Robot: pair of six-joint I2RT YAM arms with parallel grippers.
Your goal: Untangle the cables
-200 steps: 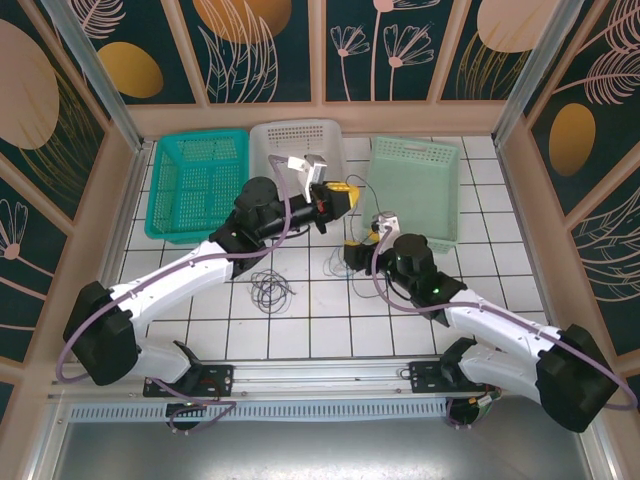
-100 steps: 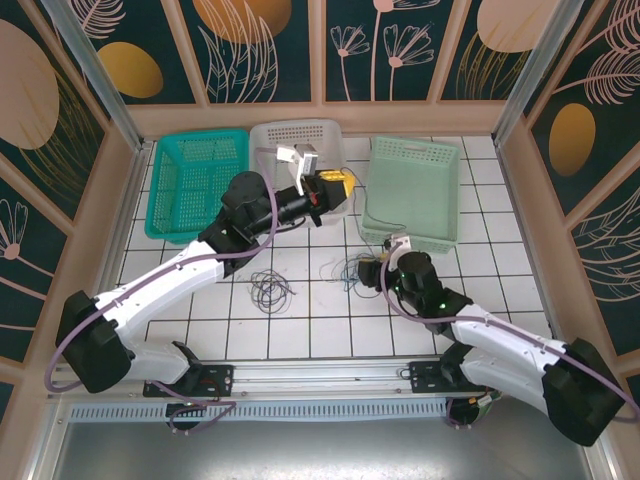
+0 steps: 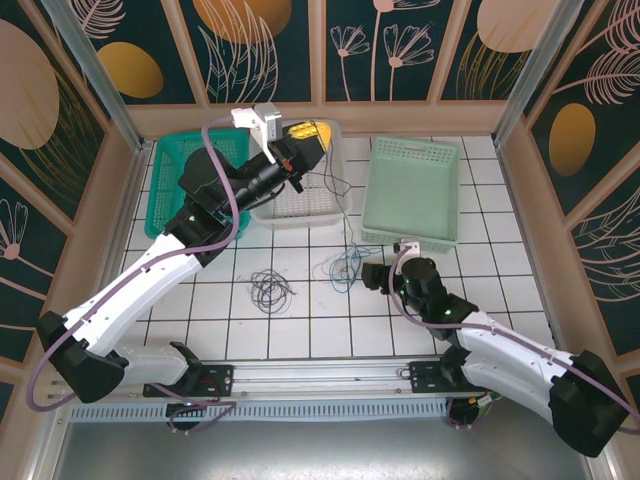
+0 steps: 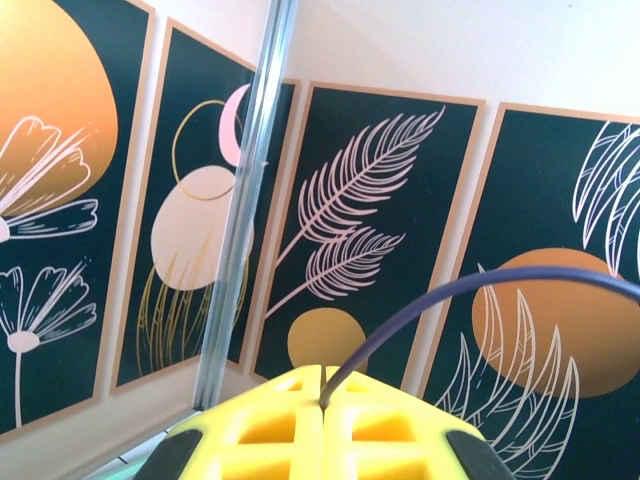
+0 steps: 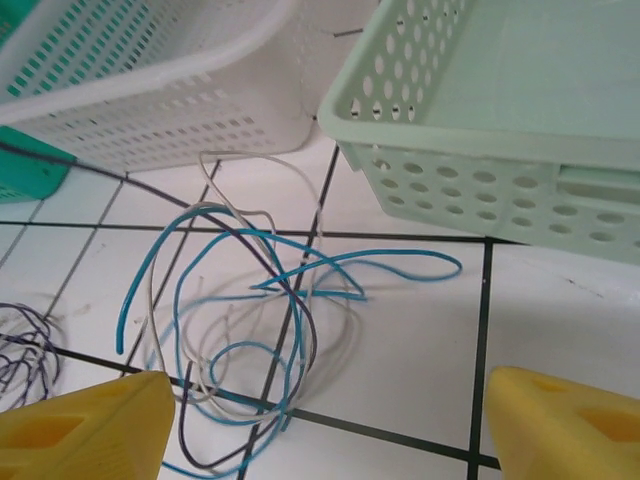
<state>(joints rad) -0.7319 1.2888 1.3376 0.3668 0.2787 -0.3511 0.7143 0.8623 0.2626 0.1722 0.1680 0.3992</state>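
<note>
A loose tangle of blue, pale and dark cables (image 5: 262,322) lies on the white tiles in front of the baskets, seen from above as a small knot (image 3: 345,265). My right gripper (image 5: 325,400) sits low just to the right of it, open, with the yellow fingers (image 5: 85,425) wide apart and nothing between them. My left gripper (image 3: 305,130) is raised high over the white basket. Its yellow jaws (image 4: 322,385) are shut on one dark cable (image 4: 480,285), which runs from them down toward the tangle. A separate dark coil (image 3: 270,290) lies to the left.
Three baskets stand along the far wall: teal (image 3: 195,185), white (image 3: 318,205) and pale green (image 3: 412,190). The pale green basket's front wall (image 5: 500,170) is close to the tangle. Patterned walls close in the table.
My left arm has lifted up and back toward the far wall, drawing the dark cable with it. My right gripper has pulled back toward the near side and its jaws have spread wider.
</note>
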